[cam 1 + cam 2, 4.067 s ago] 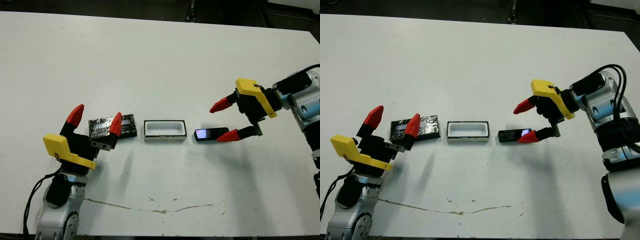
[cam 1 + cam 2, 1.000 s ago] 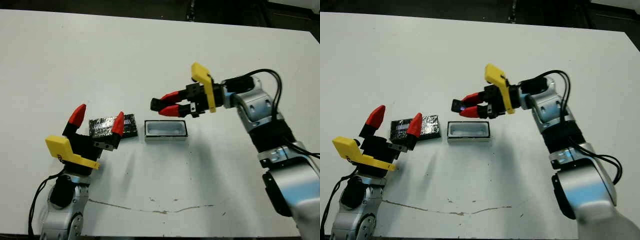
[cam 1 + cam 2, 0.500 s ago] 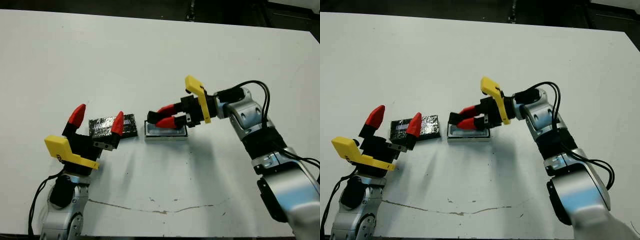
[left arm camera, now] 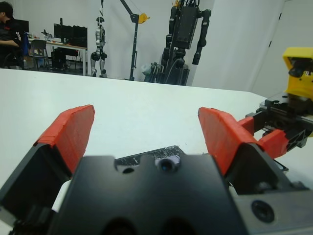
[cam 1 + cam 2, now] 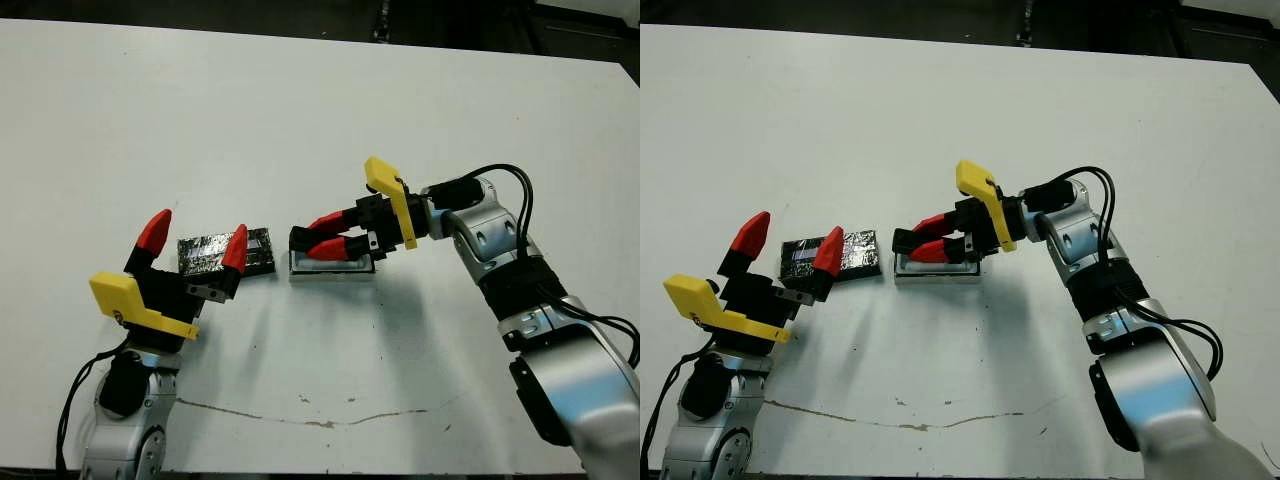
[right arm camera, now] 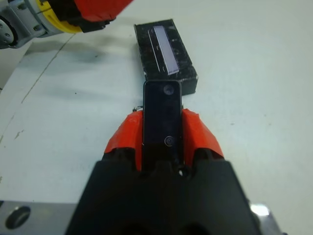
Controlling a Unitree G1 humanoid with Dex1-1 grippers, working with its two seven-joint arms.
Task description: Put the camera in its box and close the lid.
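My right gripper [image 5: 316, 238] is shut on the camera [image 6: 162, 117], a slim black bar held lengthwise between its red fingers. The camera's free end [image 5: 298, 240] sticks out past the fingertips. It hangs low over the box [image 5: 350, 268], a white-lined tray with a black rim, reaching past the box's left end. The speckled lid [image 5: 262, 252] lies flat on the table just left of the box. It also shows ahead of the held camera as the lid [image 6: 166, 54]. My left gripper [image 5: 196, 240] stands open in front of the lid, holding nothing.
The white table [image 5: 320, 120] stretches bare behind the objects. A thin brown mark [image 5: 320, 420] runs along the table near the front edge. Beyond the table, the left wrist view shows robot stands [image 4: 186, 39] and a seated person [image 4: 9, 24].
The camera lay on the table right of the box; my right gripper took hold of it, carried it left and lowered it over the box. The left arm stayed put.
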